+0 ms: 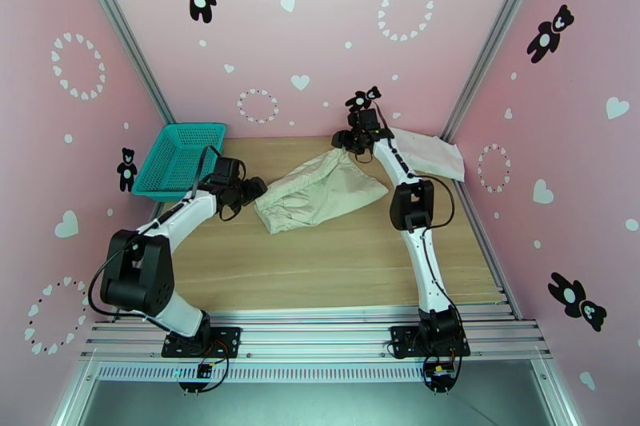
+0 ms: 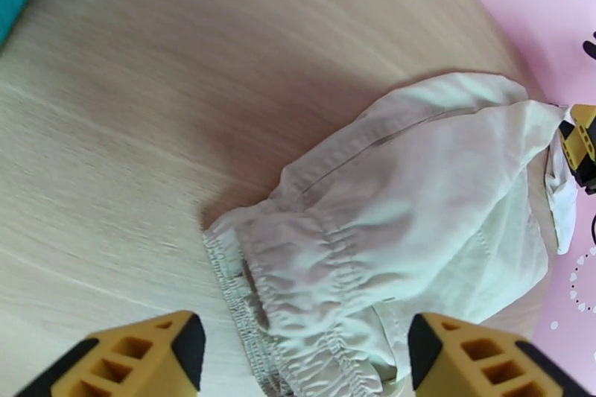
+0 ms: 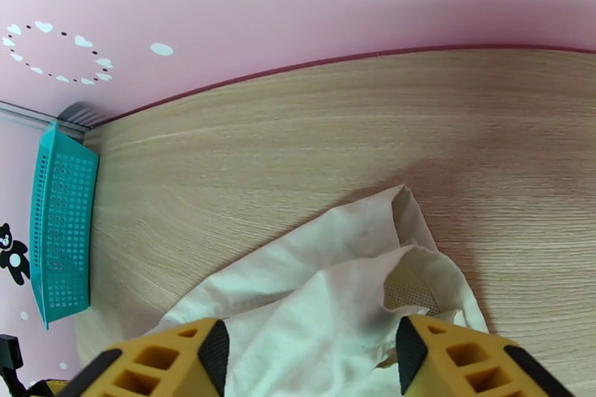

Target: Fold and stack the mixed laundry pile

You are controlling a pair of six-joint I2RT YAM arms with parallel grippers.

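The cream-beige garment point(image 1: 320, 189) lies crumpled across the middle of the table, its elastic waistband point(image 2: 298, 279) toward the left. My left gripper point(image 1: 254, 189) hovers at that waistband end, open, with the cloth under the gap between its yellow fingers point(image 2: 149, 354). My right gripper point(image 1: 346, 141) is at the garment's far end, also open, with pale cloth point(image 3: 320, 294) lying between its fingers point(image 3: 462, 361). The white T-shirt point(image 1: 432, 154) rests flat in the back right corner, behind the right arm.
A teal mesh basket point(image 1: 180, 157) stands at the back left, close to the left arm's wrist, and appears again as the basket point(image 3: 63, 227) on the left of the right wrist view. Pink walls close in the table; bare wood point(image 1: 320, 268) lies in front of the garment.
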